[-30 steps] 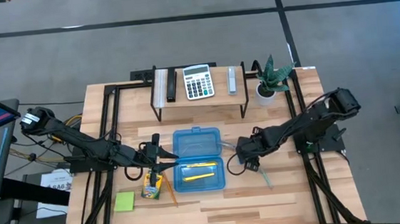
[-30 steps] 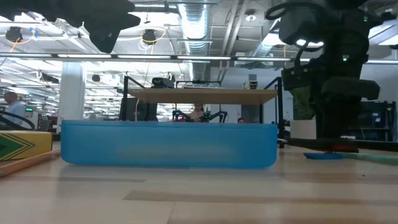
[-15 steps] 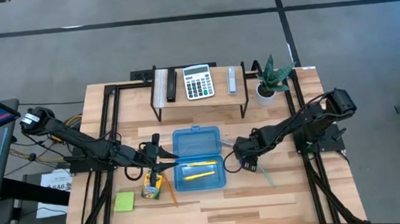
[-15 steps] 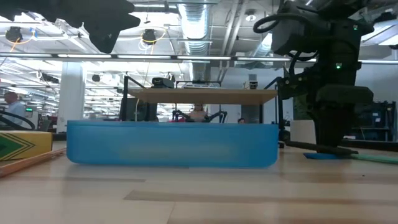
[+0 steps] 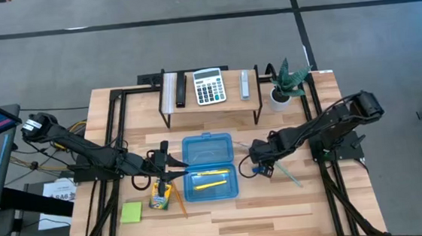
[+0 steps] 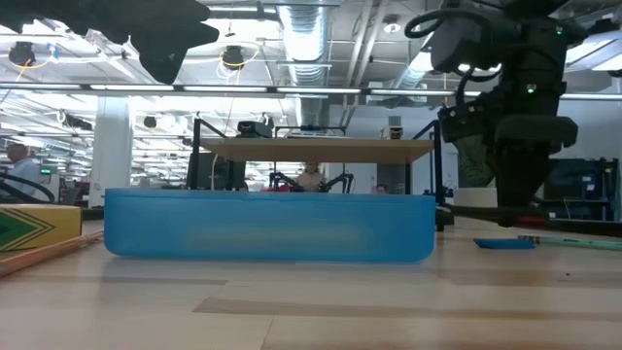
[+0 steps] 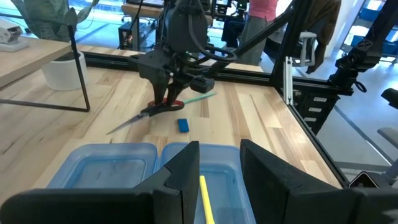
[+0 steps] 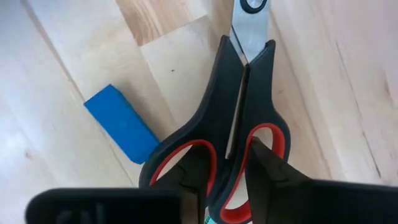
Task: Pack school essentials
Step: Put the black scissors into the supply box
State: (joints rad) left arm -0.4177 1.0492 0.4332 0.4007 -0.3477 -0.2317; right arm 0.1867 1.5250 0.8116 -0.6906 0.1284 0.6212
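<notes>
A: Right gripper (image 5: 264,166) sits right of the case (image 5: 209,168). State?
B: Its fingers (image 8: 193,177) are closed on the scissors (image 8: 239,124), pinching the strip between the two red-lined handle loops. The blade runs out of the wrist frame, so the tip is cut off there.
A: Are the scissors off the table?
B: Cannot tell. In the low view the arm hides the handles; only a thin dark line shows near the tabletop.
A: Eraser?
B: Eraser (image 8: 122,124) lies just beside the scissor handles, on the wood. The pen (image 5: 289,174) lies right of the gripper, partly hidden under it at one end.
A: Left gripper?
B: Left gripper (image 5: 171,163) is at the case's left edge, fingers (image 7: 186,171) narrowly parted over the rim. They are well above the wall, not pinching it.
A: Remaining items?
B: A pencil (image 5: 209,184) lies inside the near half of the case. Crayon box (image 5: 160,194), a second pencil (image 5: 178,202) and the pad (image 5: 132,212) lie left of the case, near edge.
</notes>
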